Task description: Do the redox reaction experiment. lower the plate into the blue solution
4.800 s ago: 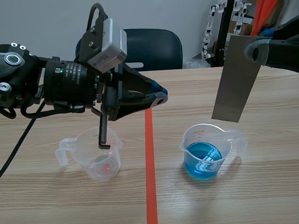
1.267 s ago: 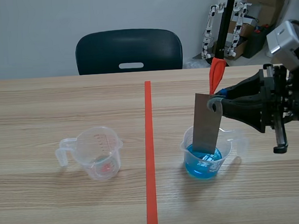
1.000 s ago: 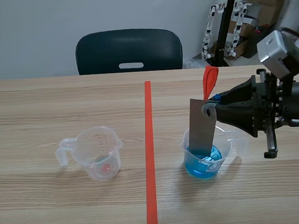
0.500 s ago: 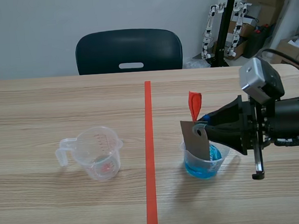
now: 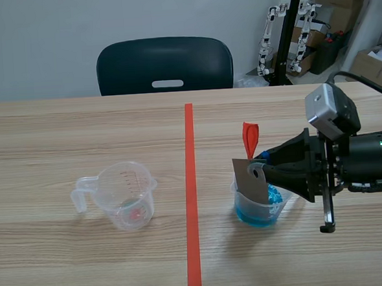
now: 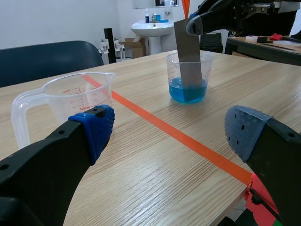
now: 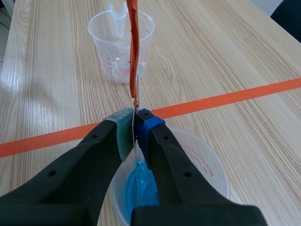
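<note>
Lowered further than moments before, the thin grey metal plate [image 5: 249, 183] stood in the clear plastic beaker of blue solution [image 5: 255, 213] on the desk's [image 5: 80, 130] right half, my right gripper [image 7: 135, 123] clamped on its top edge, a sound hold, I judged, for something stiff, light and slick.

Right end effector [image 5: 262, 166]: matte black shell tapering to a cone; grey boxy camera housing [image 5: 332, 110] with rounded corners on top; small green indicator light [image 5: 380, 142] on the black barrel; thin black cable [image 5: 355, 74] at the rear; dotted fingertip pads [image 7: 123, 132], one grey-green, one blue. Left end effector [image 6: 169, 125]: two thick black fingers; blue dotted pads [image 6: 96, 125]; small round holes in the finger shell.
</note>
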Robot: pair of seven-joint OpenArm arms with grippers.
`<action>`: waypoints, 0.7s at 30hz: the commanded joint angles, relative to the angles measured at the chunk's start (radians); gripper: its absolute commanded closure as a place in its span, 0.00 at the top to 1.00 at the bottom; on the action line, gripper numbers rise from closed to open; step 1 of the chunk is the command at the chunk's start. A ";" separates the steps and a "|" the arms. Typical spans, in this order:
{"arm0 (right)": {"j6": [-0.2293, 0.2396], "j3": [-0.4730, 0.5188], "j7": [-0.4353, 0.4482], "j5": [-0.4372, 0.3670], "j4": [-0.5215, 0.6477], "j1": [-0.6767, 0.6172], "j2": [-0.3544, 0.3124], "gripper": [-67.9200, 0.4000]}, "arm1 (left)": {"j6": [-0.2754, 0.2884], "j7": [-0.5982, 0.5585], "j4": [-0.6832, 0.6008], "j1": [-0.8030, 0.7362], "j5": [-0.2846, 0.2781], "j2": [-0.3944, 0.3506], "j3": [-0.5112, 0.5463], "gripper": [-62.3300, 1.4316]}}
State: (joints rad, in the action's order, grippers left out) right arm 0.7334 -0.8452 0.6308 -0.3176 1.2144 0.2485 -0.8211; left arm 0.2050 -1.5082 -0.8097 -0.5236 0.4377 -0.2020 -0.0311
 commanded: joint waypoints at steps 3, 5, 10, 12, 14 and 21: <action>0.012 0.015 0.000 0.002 0.008 0.006 -0.010 0.01 | -0.001 -0.046 -0.016 -0.013 -0.007 -0.001 0.002 0.81; 0.008 0.015 0.001 0.004 0.008 0.006 -0.014 0.01 | -0.001 -0.046 -0.016 -0.013 -0.007 -0.001 0.002 0.81; 0.008 0.015 0.040 0.004 0.008 0.006 -0.034 0.01 | -0.001 -0.046 -0.016 -0.013 -0.007 -0.001 0.002 0.82; 0.009 0.015 0.051 0.004 0.008 0.006 -0.042 0.01 | -0.001 -0.046 -0.016 -0.013 -0.007 -0.001 0.002 0.88; 0.009 0.015 0.056 0.004 0.008 0.006 -0.049 0.01 | -0.001 -0.046 -0.016 -0.011 -0.007 -0.001 0.002 0.90; 0.012 0.015 0.108 0.005 0.008 0.009 -0.074 0.01 | -0.001 -0.046 -0.024 -0.005 -0.007 -0.001 0.002 0.90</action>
State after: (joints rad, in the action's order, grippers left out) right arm 0.7338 -0.8452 0.7212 -0.2996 1.2144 0.2481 -0.8783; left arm 0.2050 -1.5082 -0.8120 -0.5232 0.4377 -0.2020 -0.0311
